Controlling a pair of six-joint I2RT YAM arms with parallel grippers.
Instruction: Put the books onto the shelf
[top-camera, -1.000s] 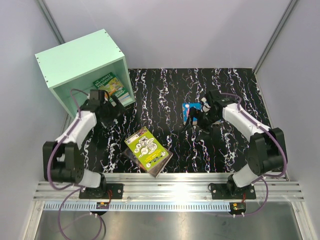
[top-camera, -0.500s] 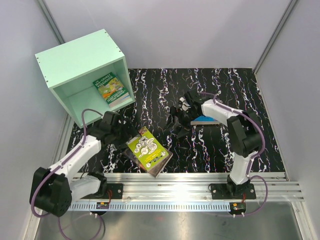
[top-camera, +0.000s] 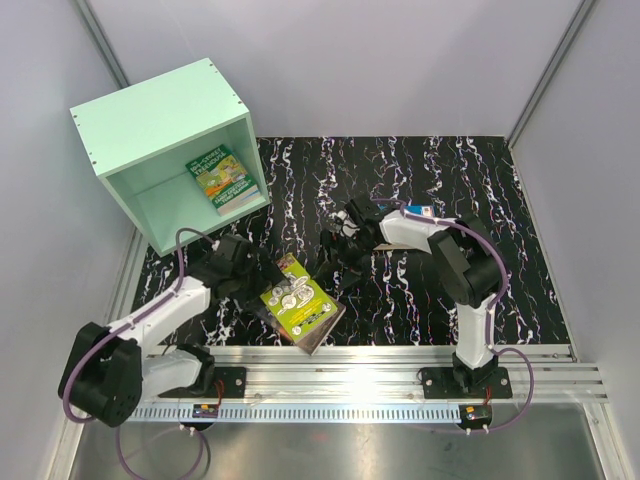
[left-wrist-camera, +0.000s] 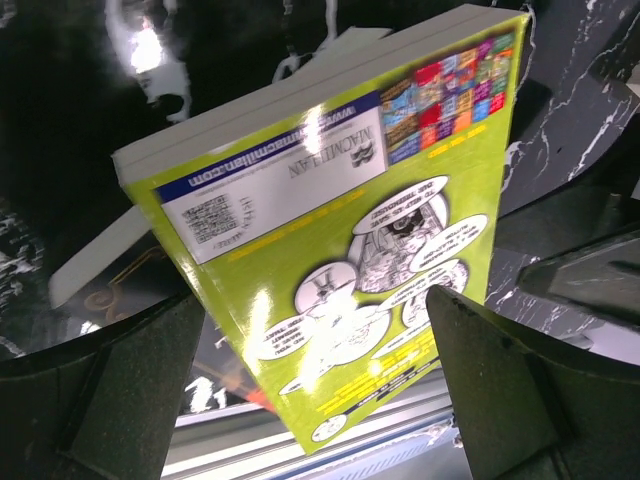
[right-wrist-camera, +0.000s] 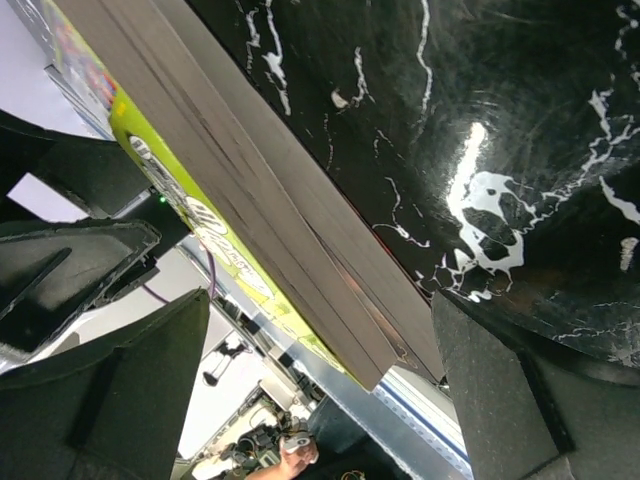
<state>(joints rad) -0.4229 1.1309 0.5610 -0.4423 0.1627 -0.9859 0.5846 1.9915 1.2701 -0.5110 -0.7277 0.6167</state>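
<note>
Book to grab: the lime-green book lies flat near the front of the table. It sits on top of a dark book.
How it will feel: it looks thick, and I think it bends a bit. The cover is shiny, so it may slip.
Where to hold it: at an edge, with one finger on top and one under. A corner that sticks out past the dark book looks like the easy spot.
Left gripper: its fingers are spread wide and hold nothing. It is just beside the left edge of the book.
Book and left fingers: the book lies between them and a little ahead. I see no touch.
Right gripper: it is spread wide too, and it is empty. It is near the far right side of the book.
Book and right fingers: the page edges run across the gap between them, and the fingers stay off the book.
Shelf: it stands at the far left, well apart from this book. A green book lies inside.
Blue book: it peeks out behind the right arm.
</note>
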